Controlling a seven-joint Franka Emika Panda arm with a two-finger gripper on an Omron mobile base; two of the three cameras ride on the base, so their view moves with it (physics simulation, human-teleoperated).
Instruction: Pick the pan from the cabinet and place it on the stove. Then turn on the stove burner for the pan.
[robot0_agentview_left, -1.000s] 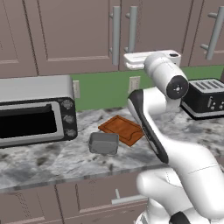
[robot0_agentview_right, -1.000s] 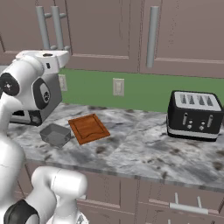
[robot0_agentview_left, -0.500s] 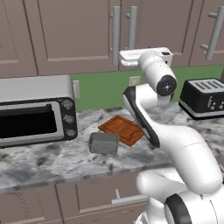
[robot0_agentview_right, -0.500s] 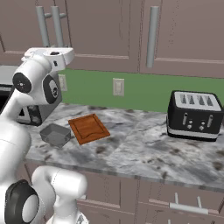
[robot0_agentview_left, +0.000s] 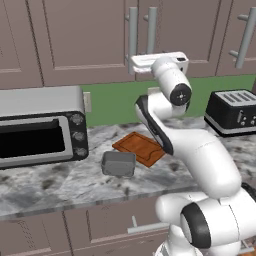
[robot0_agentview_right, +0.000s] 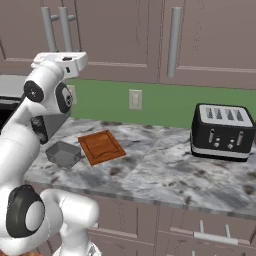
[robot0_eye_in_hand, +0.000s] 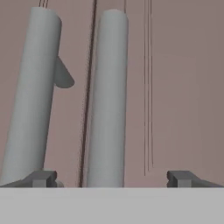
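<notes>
Mauve-brown cabinet (robot0_agentview_left: 90, 40) on the wall, doors closed, long silver bar handles (robot0_eye_in_hand: 107, 100) standing vertical.

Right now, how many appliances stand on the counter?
2: a toaster oven at the left end of the counter, and a black toaster at the right. More may stand outside the frames.
</notes>
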